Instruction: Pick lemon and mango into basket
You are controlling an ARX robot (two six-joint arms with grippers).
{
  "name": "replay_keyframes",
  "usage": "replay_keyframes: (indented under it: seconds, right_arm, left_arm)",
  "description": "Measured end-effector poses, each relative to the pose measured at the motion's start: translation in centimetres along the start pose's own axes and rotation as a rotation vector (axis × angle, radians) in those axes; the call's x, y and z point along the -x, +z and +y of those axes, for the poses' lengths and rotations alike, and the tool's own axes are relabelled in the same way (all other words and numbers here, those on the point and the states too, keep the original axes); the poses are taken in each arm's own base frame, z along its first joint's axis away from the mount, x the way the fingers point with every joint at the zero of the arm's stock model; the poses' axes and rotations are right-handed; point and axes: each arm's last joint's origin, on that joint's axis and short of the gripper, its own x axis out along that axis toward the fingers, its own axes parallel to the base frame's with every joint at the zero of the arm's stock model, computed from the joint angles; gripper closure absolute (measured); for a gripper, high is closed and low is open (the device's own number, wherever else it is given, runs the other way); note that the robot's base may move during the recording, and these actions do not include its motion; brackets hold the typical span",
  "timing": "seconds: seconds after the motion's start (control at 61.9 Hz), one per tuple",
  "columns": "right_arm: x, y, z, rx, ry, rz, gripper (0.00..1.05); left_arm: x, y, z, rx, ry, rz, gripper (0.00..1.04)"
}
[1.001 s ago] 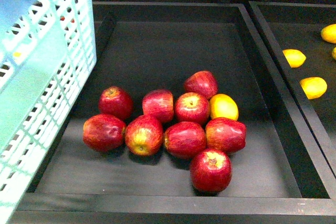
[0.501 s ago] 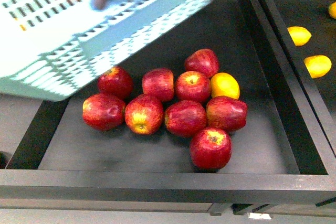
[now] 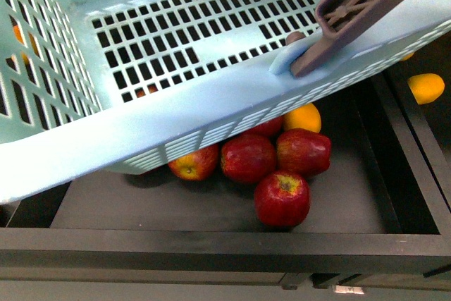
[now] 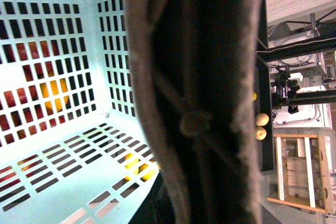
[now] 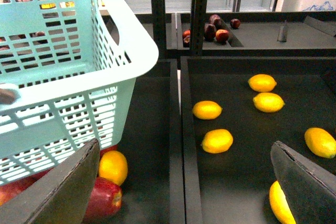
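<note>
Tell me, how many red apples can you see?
5 apples: one nearest, two behind it, two peeking from under the basket. The basket likely hides more.

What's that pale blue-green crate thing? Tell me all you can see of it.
The light aqua plastic basket has slotted lattice walls and floor, a thick smooth rim and a brownish-mauve ribbed handle. It hangs tilted above the red apples in the black tray, nothing inside it. The left gripper holds it.
</note>
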Motion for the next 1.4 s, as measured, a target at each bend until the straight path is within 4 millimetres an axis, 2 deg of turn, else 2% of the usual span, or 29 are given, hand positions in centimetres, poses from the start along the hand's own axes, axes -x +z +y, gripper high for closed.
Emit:
replay_keyframes:
  seconds: [0.517, 0.549, 0.597, 0.614, 0.662, 0.807, 0.888, 0.969, 1.017, 1.13, 1.276, 1.405]
  right_arm:
    - [0.0, 0.0, 0.0, 0.000, 0.000, 0.000, 0.09]
    - [0.0, -0.1, 0.0, -0.017, -0.013, 0.027, 0.09]
    - [-0.2, -0.1, -0.3, -0.109, -0.067, 0.192, 0.09]
    - [-0.6, -0.1, -0.7, -0.152, -0.098, 0.250, 0.09]
    - [-1.2, 0.0, -1.3, -0.210, -0.126, 0.281, 0.09]
    - [-3.9, 1.7, -4.2, -0.281, -0.220, 0.230, 0.09]
    - [-6.3, 2.5, -6.5, -0.264, -0.290, 0.188, 0.09]
    - [-9.1, 2.4, -8.3, -0.222, -0.314, 0.188, 0.09]
    - [-12.2, 1.2, -10.0, -0.180, -0.313, 0.242, 0.09]
    - [-16.7, -3.4, -12.0, -0.140, -0.304, 0.435, 0.09]
    - [-20.0, -8.9, -13.6, -0.083, -0.277, 0.632, 0.09]
    - [-21.6, -11.9, -14.4, -0.047, -0.262, 0.724, 0.09]
  left_arm:
    - [0.0, 0.0, 0.0, -0.008, 0.004, -0.007, 1.00]
    - [0.0, 0.0, 0.0, -0.008, 0.003, -0.006, 1.00]
    - [0.0, 0.0, 0.0, -0.008, 0.002, -0.005, 1.00]
    - [0.0, 0.0, 0.0, -0.008, 0.002, -0.005, 1.00]
    - [0.0, 0.0, 0.0, -0.008, 0.003, -0.006, 1.00]
    - [0.0, 0.0, 0.0, -0.007, 0.001, -0.005, 1.00]
    - [0.0, 0.1, 0.0, -0.010, 0.003, -0.010, 1.00]
    - [0.0, 0.1, 0.0, -0.011, 0.005, -0.013, 1.00]
    - [0.0, 0.1, 0.0, -0.011, 0.003, -0.010, 1.00]
    - [0.0, 0.1, 0.0, -0.011, 0.001, -0.007, 1.00]
    - [0.0, 0.1, 0.0, -0.011, 0.001, -0.007, 1.00]
    - [0.0, 0.1, 0.0, -0.011, 0.003, -0.009, 1.00]
